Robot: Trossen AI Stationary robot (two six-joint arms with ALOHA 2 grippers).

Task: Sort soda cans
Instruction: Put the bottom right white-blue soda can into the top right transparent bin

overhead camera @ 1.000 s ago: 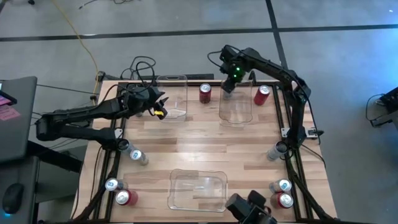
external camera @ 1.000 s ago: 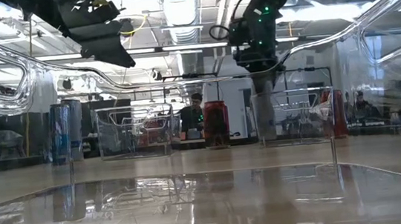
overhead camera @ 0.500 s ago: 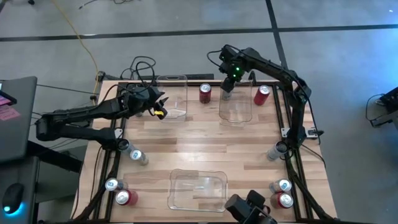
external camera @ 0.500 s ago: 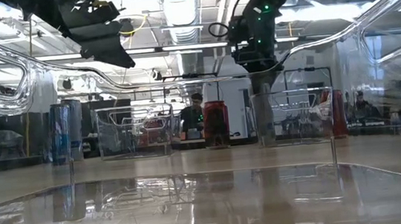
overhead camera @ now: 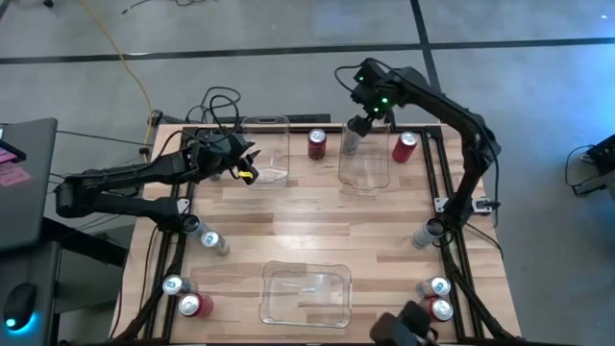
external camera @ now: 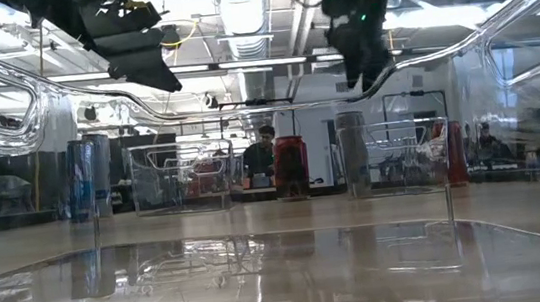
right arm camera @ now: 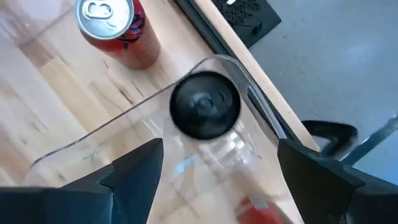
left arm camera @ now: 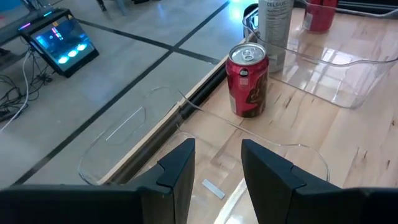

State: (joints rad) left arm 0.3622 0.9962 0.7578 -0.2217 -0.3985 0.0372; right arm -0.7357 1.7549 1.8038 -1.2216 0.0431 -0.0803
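The right gripper hangs with fingers spread wide above a dark grey can standing upright in the far corner of a clear bin, gripping nothing. A red can stands just beside that bin. The left gripper hovers over another bin, fingers a little apart and empty. Other cans wait near the table's edges
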